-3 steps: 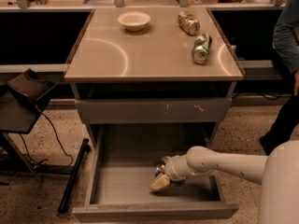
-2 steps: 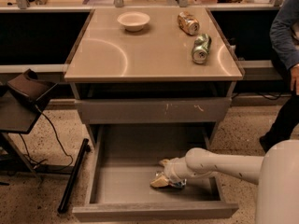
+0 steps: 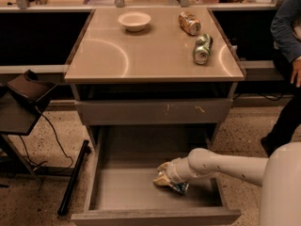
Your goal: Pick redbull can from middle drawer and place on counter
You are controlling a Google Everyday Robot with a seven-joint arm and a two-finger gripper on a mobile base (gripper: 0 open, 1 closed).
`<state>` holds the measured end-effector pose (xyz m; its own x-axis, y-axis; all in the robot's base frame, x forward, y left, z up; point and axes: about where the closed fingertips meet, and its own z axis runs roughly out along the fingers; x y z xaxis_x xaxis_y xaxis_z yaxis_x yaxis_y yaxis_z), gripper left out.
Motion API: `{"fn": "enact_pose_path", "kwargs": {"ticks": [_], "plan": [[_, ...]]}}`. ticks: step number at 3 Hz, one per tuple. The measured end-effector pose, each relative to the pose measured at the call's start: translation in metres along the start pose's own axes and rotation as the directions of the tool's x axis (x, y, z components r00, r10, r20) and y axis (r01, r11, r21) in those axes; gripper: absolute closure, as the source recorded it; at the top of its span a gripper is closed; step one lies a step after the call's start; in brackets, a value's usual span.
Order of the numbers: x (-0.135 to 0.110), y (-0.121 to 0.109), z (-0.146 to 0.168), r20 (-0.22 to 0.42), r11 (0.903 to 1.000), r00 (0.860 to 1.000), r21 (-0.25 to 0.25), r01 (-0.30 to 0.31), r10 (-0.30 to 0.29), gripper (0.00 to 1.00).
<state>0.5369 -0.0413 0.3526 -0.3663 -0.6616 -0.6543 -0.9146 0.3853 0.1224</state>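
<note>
In the middle drawer (image 3: 122,188), near right, the gripper (image 3: 162,177) has barely budged against the redbull can (image 3: 180,188) (gripped or not, I cannot tell), so the counter (image 3: 141,55) still waits.

gripper (image 3: 164,177): down in the middle drawer (image 3: 122,191).
redbull can (image 3: 181,188): right under the gripper, mostly covered; you see only 1 end.
person (image 3: 285,29): up-right of gripper, cut by the edge.
</note>
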Motion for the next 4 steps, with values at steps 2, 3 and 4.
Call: {"fn": "enact_pose_path", "kwargs": {"ticks": [2, 3, 4], "plan": [[-0.004, -0.019, -0.019, 0.060, 0.9999, 0.998, -0.010, -0.001, 0.002, 1.00], [0.018, -0.045, -0.054, 0.263, 0.9956, 0.960, -0.034, -0.087, 0.093, 1.00], [0.040, -0.071, -0.091, 0.352, 0.9866, 0.922, -0.043, -0.157, 0.163, 1.00]]}}
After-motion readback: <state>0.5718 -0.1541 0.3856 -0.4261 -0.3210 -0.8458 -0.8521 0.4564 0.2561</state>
